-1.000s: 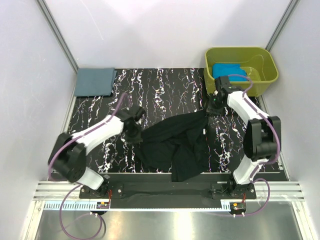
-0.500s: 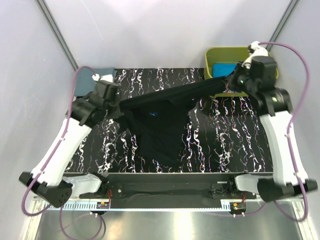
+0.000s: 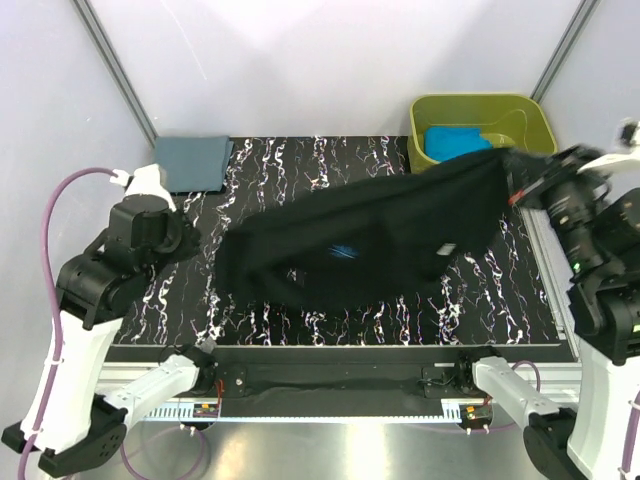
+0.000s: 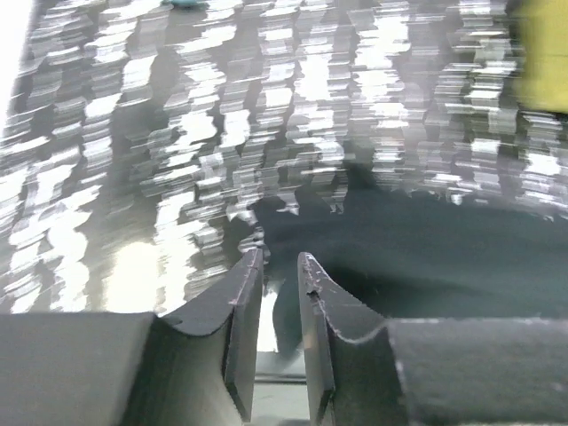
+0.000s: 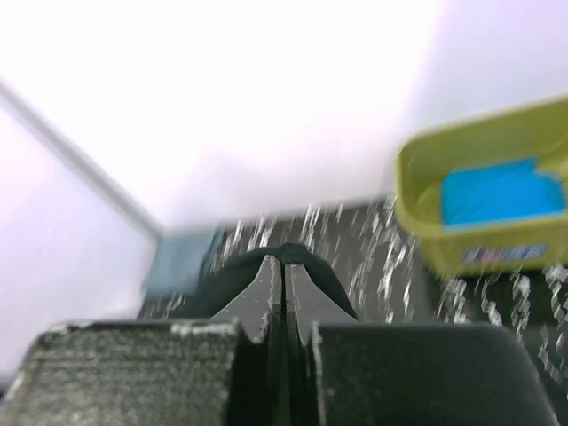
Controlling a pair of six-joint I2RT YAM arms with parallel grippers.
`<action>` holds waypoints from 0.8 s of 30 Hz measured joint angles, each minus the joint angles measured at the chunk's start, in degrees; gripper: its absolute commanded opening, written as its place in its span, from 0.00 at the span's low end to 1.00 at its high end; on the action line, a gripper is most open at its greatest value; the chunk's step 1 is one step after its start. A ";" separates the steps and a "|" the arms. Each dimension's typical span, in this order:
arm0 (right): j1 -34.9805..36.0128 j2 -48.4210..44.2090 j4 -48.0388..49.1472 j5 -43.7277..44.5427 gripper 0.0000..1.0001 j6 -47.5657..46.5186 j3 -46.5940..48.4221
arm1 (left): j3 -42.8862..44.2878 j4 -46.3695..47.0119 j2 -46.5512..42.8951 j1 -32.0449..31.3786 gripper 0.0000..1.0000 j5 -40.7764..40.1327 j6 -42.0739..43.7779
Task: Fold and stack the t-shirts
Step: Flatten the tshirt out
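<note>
A large black t-shirt (image 3: 360,250) hangs stretched across the middle of the marbled table (image 3: 300,165), its left end sagging low. My right gripper (image 3: 512,182) is raised at the right and shut on the shirt's right edge; in the right wrist view the black cloth (image 5: 330,277) bunches round the closed gripper (image 5: 284,259). My left gripper (image 3: 190,242) is off the shirt's left end, slightly open, empty (image 4: 280,259), with the black cloth (image 4: 426,257) just beyond it. A folded slate grey-blue t-shirt (image 3: 190,163) lies at the back left. A turquoise t-shirt (image 3: 455,140) sits in the tub.
The olive-green tub (image 3: 530,150) stands at the back right corner, also seen in the right wrist view (image 5: 417,204). Grey walls and metal posts enclose the table. A metal rail (image 3: 330,385) runs along the near edge by the arm bases.
Both arms swung outward and toward the near side, spreading the black shirt wide. The left gripper let go of the shirt's left end and opened a little; the right kept its hold.
</note>
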 measured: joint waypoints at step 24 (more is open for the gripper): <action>-1.40 12.96 8.94 2.78 0.00 5.42 2.23 | -25.66 25.55 17.99 -8.55 0.79 32.70 2.51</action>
